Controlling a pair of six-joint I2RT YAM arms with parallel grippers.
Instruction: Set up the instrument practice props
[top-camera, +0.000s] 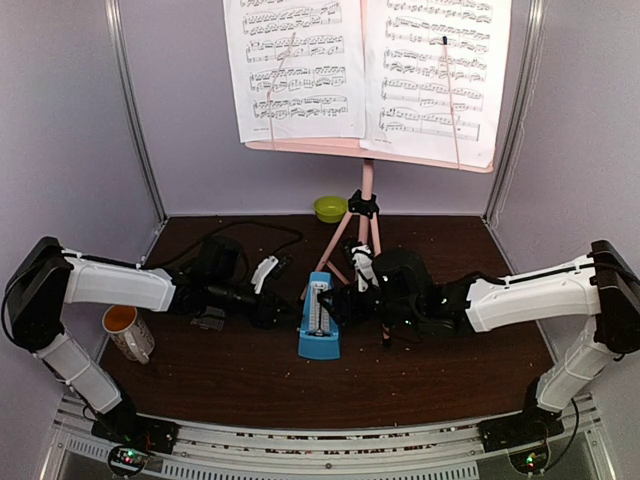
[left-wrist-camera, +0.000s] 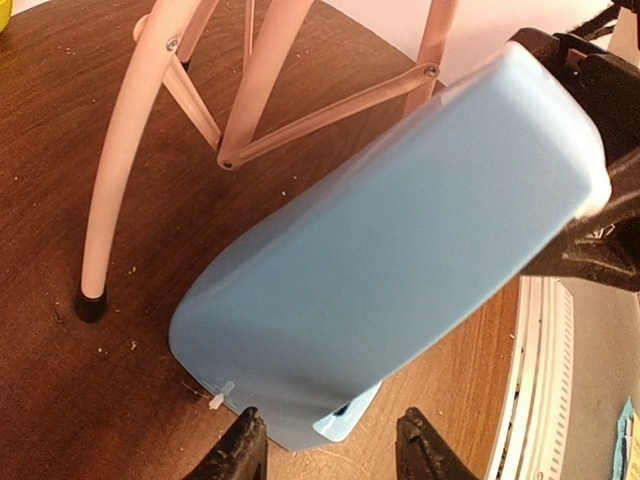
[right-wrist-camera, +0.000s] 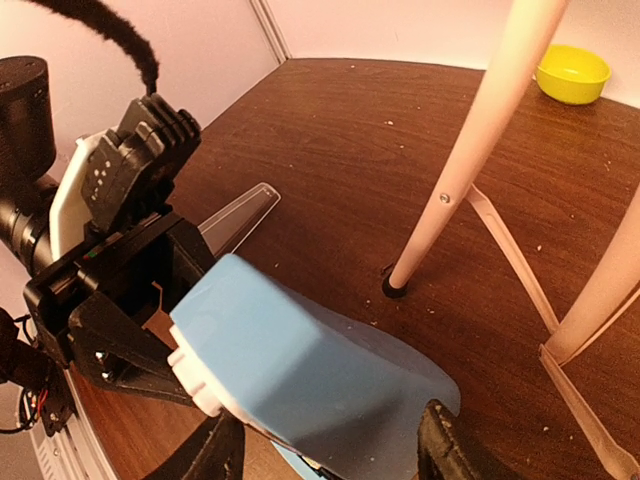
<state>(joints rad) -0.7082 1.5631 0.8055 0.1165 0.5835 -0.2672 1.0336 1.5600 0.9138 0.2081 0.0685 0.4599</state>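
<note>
Metronome (top-camera: 318, 320), blue, tilted mid-frame: left gripper (left-wrist-camera: 328, 425) and right gripper (right-wrist-camera: 330, 425) are both right by it, pinch I cannot tell; I'd firm one grip before freeing the other

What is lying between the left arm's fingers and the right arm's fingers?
The blue metronome lies between the left fingers and the right fingers. The top view shows this best.
</note>
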